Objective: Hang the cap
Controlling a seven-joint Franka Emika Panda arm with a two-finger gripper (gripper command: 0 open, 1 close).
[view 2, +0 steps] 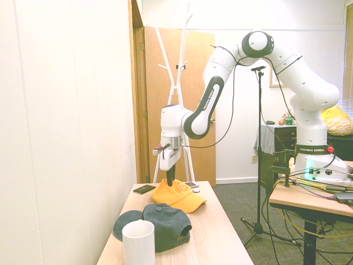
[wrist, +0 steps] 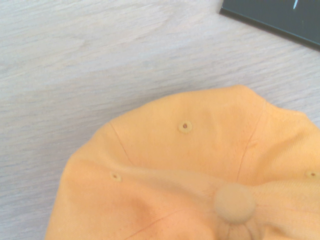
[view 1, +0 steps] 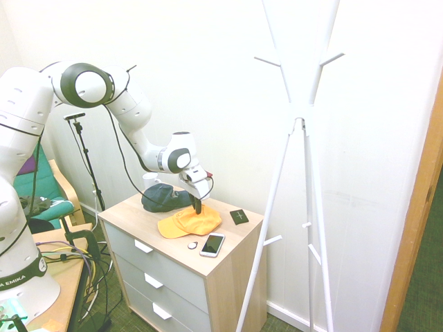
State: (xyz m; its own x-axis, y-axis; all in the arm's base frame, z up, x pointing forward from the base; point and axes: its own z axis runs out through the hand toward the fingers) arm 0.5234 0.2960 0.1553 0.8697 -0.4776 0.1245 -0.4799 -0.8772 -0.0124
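The cap (view 1: 188, 222) is bright yellow-orange and lies flat on the wooden dresser top (view 1: 128, 213), brim toward the dresser's front. My gripper (view 1: 197, 207) points straight down onto the cap's crown and touches the fabric near the top button. The second exterior view shows the cap (view 2: 179, 195) with the gripper (view 2: 170, 179) at its rear crown. In the wrist view the cap (wrist: 200, 175) fills the lower half, its fabric puckered around the button. The white coat stand (view 1: 297, 124) rises to the right of the dresser, its pegs bare.
A dark blue-grey cap (view 1: 163, 197) lies just behind the yellow one, next to a white cup (view 2: 138, 243). A phone (view 1: 212, 244), a small white disc (view 1: 192, 245) and a black card (view 1: 239, 216) lie on the dresser near the cap. The wall is close behind.
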